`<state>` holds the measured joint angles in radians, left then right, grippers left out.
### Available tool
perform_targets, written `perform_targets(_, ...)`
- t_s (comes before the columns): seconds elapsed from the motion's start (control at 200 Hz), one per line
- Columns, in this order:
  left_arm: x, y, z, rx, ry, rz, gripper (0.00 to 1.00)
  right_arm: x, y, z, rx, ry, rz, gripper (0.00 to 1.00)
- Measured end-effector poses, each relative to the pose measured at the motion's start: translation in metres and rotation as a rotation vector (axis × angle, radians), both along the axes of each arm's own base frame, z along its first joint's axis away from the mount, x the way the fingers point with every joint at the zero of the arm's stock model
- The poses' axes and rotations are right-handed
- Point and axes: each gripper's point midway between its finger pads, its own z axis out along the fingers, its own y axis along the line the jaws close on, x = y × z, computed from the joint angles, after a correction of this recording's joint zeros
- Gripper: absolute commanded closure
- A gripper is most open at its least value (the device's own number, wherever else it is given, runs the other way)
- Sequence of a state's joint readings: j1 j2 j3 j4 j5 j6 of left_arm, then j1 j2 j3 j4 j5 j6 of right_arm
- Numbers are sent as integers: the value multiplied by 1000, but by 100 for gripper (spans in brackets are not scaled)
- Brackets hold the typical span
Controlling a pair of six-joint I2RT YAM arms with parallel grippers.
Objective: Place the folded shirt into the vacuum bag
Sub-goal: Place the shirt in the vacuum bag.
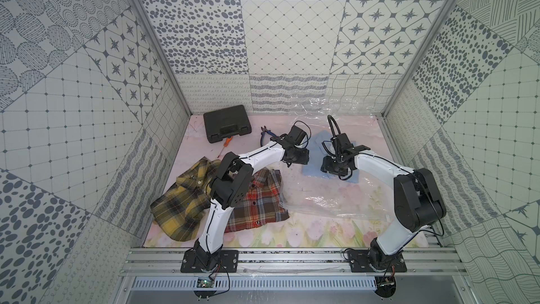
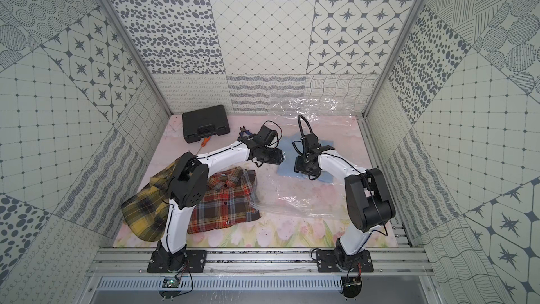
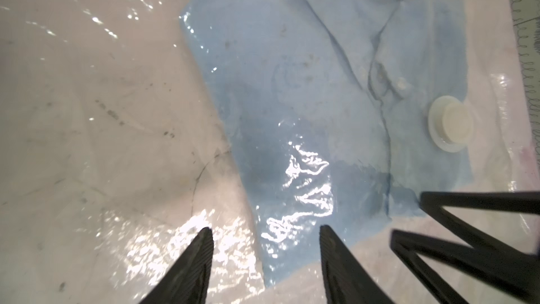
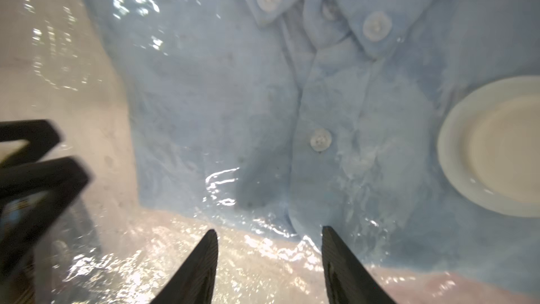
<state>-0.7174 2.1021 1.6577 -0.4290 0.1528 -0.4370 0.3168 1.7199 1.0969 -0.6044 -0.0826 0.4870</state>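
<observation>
Yellow plaid shirt (image 1: 178, 206) & red plaid shirt (image 1: 257, 203) lie nearest, on left arm's side, beside vacuum bag (image 1: 336, 200). Folded blue shirt (image 1: 311, 168) sits inside bag under glossy plastic, w/ valve cap (image 3: 451, 124) over it. Left gripper (image 3: 266, 229) & right gripper (image 4: 269, 229) hover above shirt, both 2 released, nothing held. Black case (image 1: 227, 123) & pliers (image 1: 267, 135) at back.

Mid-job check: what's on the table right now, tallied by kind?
Shirts: 3, the light blue shirt, yellow plaid shirt, red plaid shirt
Bags: 1, the vacuum bag
Cases: 1, the black tool case
Hand tools: 2, pliers and screwdriver
Total: 7
</observation>
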Motion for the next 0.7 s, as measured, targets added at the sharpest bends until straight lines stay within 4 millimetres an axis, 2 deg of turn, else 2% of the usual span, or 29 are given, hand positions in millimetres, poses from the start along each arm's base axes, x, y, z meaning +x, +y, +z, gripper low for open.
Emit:
perform_targets(0.085, -8, 14, 15, -5, -10, 10, 41, 0, -10, -20, -15, 51, -15, 41)
perform_targets(0.165, -17, 30, 27, -5, -21, 25, 41, 6, -19, -17, -18, 42, -19, 41)
perform_targets(0.235, -25, 49, 38, 2, -38, 47, 41, 10, -36, -19, -43, 41, -33, 41)
perform_targets(0.39, -42, 90, 55, 31, -69, 105, 41, 13, -79, -21, -203, 52, -55, 42)
perform_targets(0.475, -52, 107, 60, 51, -78, 127, 41, 12, -88, -16, -278, 57, -43, 42)
perform_targets(0.575, -64, 126, 61, 81, -73, 153, 41, 7, -70, -5, -279, 46, 11, 43)
perform_targets(0.645, -70, 141, 61, 106, -71, 180, 41, 0, -43, 15, -232, 4, 64, 43)
perform_targets(0.7, -74, 156, 61, 126, -65, 207, 41, -6, -13, 40, -173, -55, 111, 42)
